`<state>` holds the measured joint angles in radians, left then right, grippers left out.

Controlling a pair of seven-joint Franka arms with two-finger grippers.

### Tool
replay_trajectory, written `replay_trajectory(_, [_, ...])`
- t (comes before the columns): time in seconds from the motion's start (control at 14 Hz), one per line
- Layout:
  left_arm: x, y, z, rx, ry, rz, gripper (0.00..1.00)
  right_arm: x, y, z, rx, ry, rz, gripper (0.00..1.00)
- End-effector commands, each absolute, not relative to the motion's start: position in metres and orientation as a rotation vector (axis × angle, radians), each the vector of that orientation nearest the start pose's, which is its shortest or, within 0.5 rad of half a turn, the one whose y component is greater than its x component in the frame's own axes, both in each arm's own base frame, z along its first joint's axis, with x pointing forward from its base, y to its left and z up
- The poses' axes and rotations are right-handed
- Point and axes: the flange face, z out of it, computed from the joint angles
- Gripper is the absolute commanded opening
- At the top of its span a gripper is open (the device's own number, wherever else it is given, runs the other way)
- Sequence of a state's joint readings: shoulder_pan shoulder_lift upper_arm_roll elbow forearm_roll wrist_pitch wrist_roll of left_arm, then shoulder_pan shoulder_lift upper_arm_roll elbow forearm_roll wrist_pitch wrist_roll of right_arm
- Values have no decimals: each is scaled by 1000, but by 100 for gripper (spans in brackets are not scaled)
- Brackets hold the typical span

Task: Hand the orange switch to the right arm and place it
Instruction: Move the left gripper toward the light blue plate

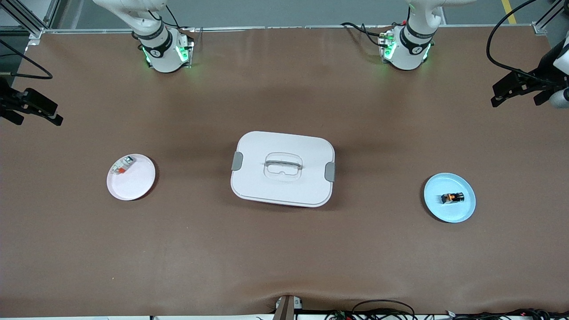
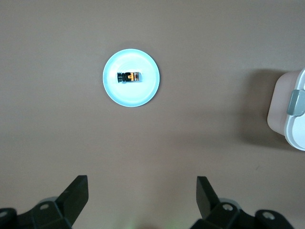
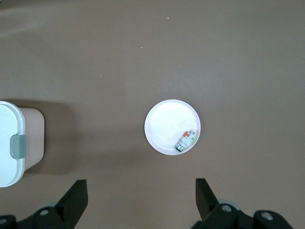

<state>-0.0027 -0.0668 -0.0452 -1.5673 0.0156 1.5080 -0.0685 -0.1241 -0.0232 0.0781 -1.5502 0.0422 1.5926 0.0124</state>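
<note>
Brown matting covers the whole desk, with both arm bases standing along its edge farthest from the front camera.

Reading the front view from its left: the right gripper hangs high at the right arm's end of the desk, its jaws spread wide and empty. That arm waits. Under it sits a white plate carrying a small white-and-red part, which is not the target. At mid-desk stands a closed white box with grey latches at its two ends.

Toward the left arm's end lies a light blue plate, and the orange switch rests near its middle. The left gripper hovers high over the desk at that end, jaws fully apart and holding nothing.

What the pickup turns on, I judge: the switch is plainly within the left arm's side, well apart from the right arm, so the left arm must fetch it. In the left wrist view the switch lies off from the gap between the jaws, not under it, and its long axis runs along the line joining the two fingers. The wrist would likely need a quarter turn to close across the narrow width.
</note>
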Motion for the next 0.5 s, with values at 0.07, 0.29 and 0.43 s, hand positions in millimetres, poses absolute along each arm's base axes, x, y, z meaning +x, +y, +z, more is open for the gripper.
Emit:
replay_trajectory(0.07, [529,-20,662,-3108,-25,-29,100,544,-24,657,-3114,82,-115,100])
replay_trajectory(0.29, [529,-19,662,-3100,-28,-27,100,544,-24,657,-3114,82,-115,100])
replay_trajectory(0.43, [535,-19,652,-3100,-28,1,100,544,-24,657,-3114,82,-115,100])
